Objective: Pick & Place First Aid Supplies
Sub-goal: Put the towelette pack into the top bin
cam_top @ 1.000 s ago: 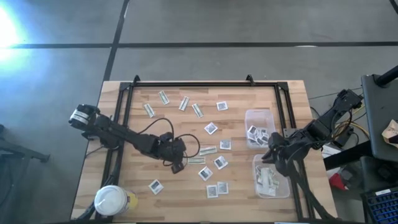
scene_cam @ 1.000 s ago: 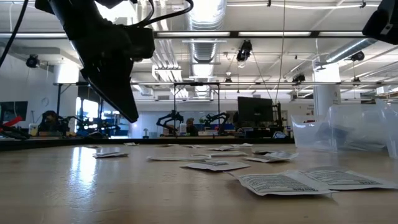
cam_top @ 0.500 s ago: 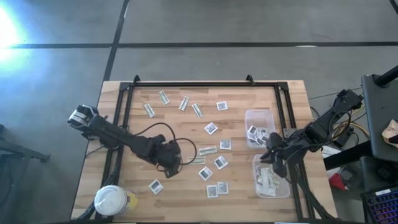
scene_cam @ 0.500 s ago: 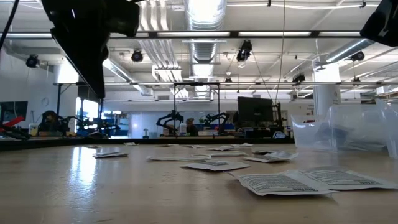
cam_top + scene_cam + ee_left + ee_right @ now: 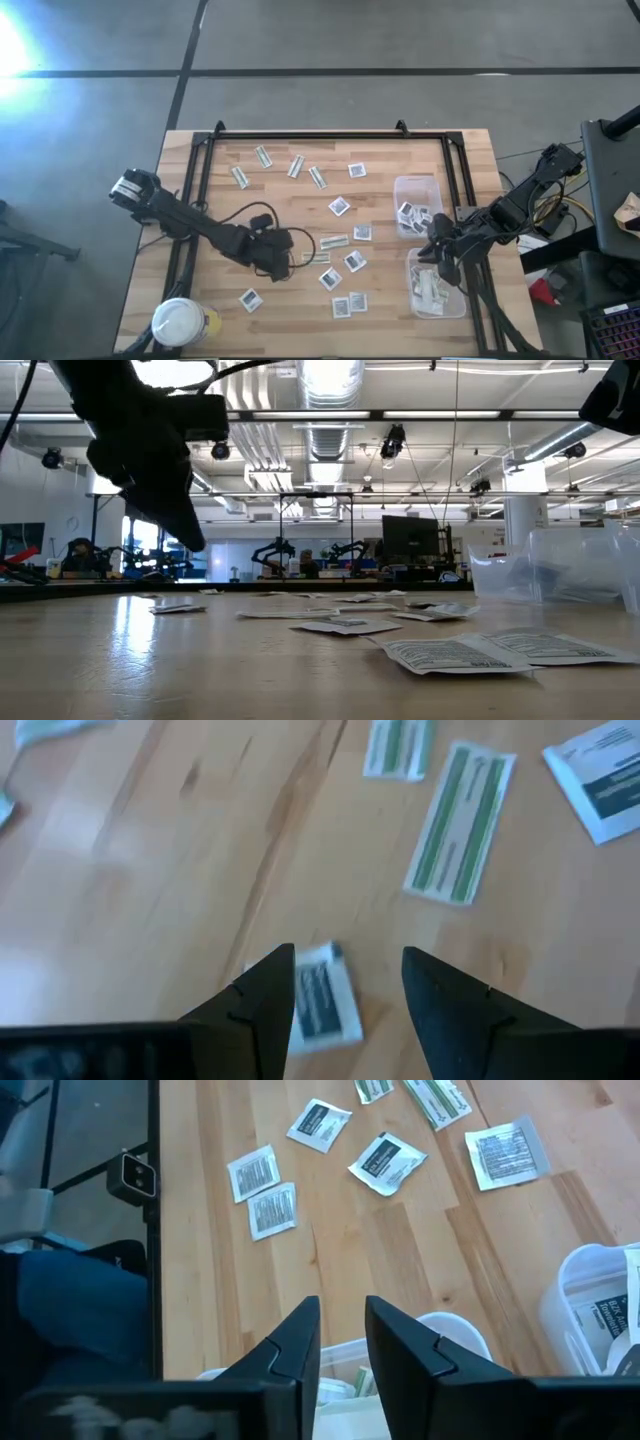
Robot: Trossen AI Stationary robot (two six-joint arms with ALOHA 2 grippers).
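A: We start with the surface. The table (image 5: 470, 150) is pale wood planking with a dark metal frame (image 5: 330, 133) running along its far edge and down both sides. The first aid supplies (image 5: 340, 206) lie scattered over its middle: narrow green-and-white strips (image 5: 318, 177) toward the far edge, square white packets (image 5: 349, 303) toward the near edge.

B: We agree, and add two clear tubs at the right edge. The farther tub (image 5: 417, 208) holds several square packets; the nearer tub (image 5: 436, 284) holds a loose heap of supplies. A white-lidded jar (image 5: 178, 322) stands at the near left corner.

A: The room beyond, in the low view, is a large hall with ceiling ducts (image 5: 335, 390), strip lights and other arms on distant benches (image 5: 310, 555).

B: Grippers next. The left gripper (image 5: 345, 982) hangs over the middle of the table, raised clear of the wood, fingers apart and empty. A square packet (image 5: 322, 1003) lies below and between them, with a strip (image 5: 460, 823) farther on.

A: The right gripper (image 5: 343, 1338) hangs above the nearer tub at the right edge, its fingers (image 5: 400, 1345) parted by a narrow gap, and we see nothing between them.

B: For moving room, we note bare wood along the left edge and packets and strips between the two arms. The near right corner is taken up by the nearer tub.
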